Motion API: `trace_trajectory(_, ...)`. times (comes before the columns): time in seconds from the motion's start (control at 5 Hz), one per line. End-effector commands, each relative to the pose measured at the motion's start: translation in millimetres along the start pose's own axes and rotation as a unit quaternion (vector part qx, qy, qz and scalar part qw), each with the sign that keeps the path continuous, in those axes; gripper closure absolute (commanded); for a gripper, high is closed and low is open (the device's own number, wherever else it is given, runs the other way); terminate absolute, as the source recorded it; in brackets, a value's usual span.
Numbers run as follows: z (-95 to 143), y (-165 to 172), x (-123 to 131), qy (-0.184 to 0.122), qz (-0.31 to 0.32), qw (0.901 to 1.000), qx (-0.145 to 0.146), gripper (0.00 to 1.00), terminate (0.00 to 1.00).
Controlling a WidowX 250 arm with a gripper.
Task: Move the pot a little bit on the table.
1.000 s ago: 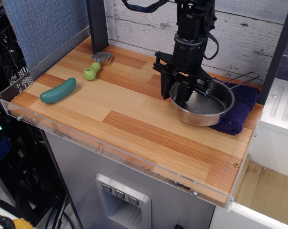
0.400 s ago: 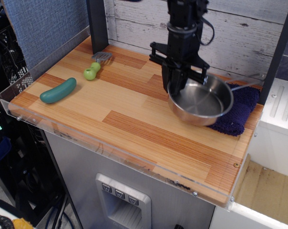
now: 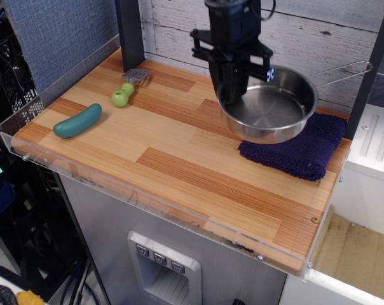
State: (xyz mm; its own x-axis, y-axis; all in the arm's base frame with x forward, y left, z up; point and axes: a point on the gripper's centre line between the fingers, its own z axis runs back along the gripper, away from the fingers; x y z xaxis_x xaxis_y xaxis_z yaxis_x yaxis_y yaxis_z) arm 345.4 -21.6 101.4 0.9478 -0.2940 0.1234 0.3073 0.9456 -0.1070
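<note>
Single view, from above and in front of the table [image 3: 179, 171]. The black pincer [image 3: 233, 89] is clamped on the left rim of the pot [image 3: 268, 114], one finger inside the bowl and one outside. The pot hangs clear of the surface, above the right rear part of the table and over the near edge of the dark purple cloth [image 3: 297, 149], tilted slightly with its bowl open toward the camera. Its thin wire loop handle [image 3: 344, 68] points right and back, toward the whitewashed plank wall [image 3: 319, 32]. The cloth lies flat at the right rear of the table, its upper part hidden behind the pot. Well apart on the left: a green cucumber toy [image 3: 77, 121] near the front-left edge, and a small spatula with a green handle [image 3: 127, 88] further back. A clear acrylic rim [image 3: 116, 187] edges the table front.
</note>
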Motion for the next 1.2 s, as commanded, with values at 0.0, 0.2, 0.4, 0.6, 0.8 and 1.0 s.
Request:
trace_trajectory(0.0,28.3,39.6,-53.4,0.004,0.03,0.9989,0.036,1.0,0.0)
trace_trajectory(0.2,24.5,58.9,-71.6,0.023,0.043,0.9967,0.065,1.0,0.0)
trace_trajectory(0.4,19.5,83.0,-79.4,0.023,0.057,0.993,0.101,1.0,0.0)
trace_trajectory(0.6,5.1,100.0,-68.6,0.021,0.048,0.9885,0.142,1.0,0.0)
trace_trajectory(0.8,-5.0,115.4,-55.4,0.022,0.039,0.9879,0.149,1.0,0.0)
trace_trajectory(1.0,-23.0,135.5,-50.1,0.043,0.046,0.9896,0.13,1.0,0.0)
